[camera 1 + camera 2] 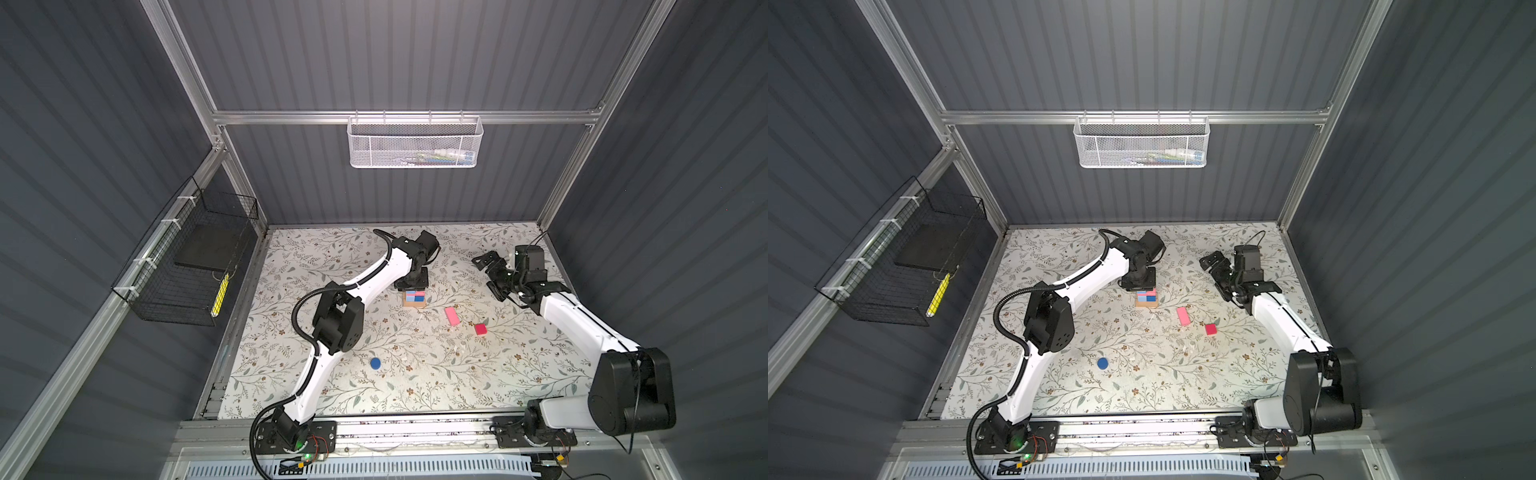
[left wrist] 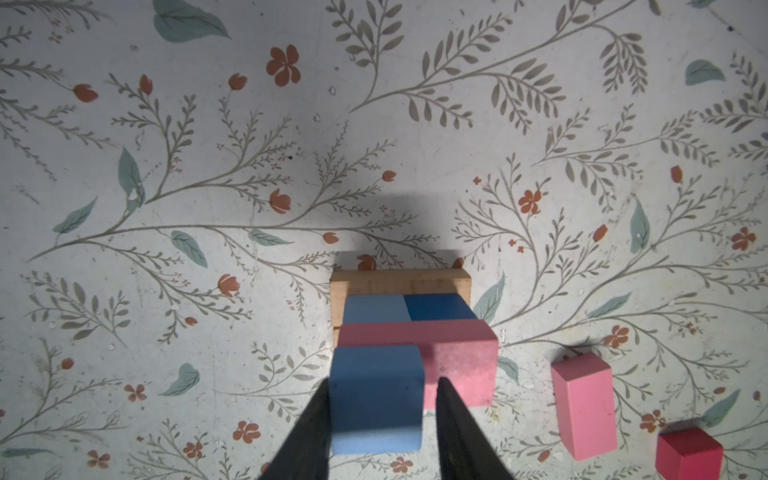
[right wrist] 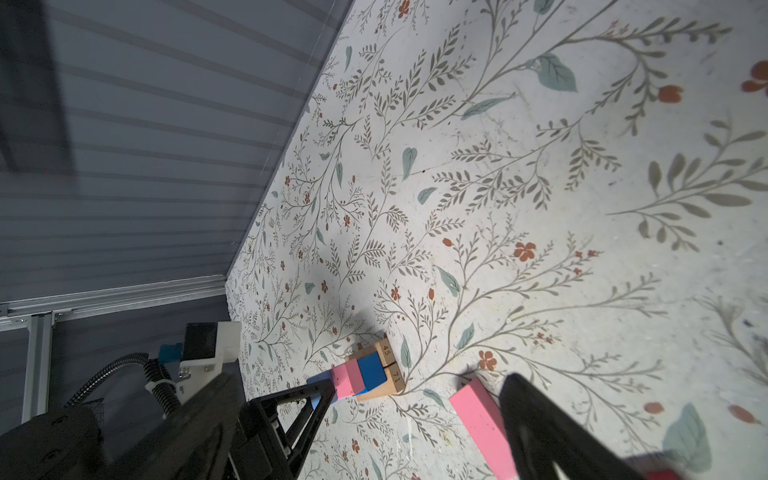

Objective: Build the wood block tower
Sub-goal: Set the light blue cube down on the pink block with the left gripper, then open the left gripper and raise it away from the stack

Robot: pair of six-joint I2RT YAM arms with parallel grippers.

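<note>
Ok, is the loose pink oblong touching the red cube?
Apart. The left wrist view shows floral mat between the loose pink oblong and the red cube; both top views agree.

Tower (image 1: 414, 298) standing mid-table, partly built. Two tan oblongs (image 2: 401, 281) lying side by side as base. Light blue cube (image 2: 374, 307) and dark blue cube (image 2: 440, 306) sitting on base, touching each other. Pink oblong (image 2: 457, 353) lying across above them. Second light blue cube (image 2: 376, 399) sitting on pink oblong between fingers of left gripper (image 2: 383, 380), narrow gap showing at one finger. Loose pink oblong (image 1: 452, 316) lying flat near tower, red cube (image 1: 480, 329) resting near it. Dark blue disc (image 1: 375, 363) lying flat, well apart.
</note>
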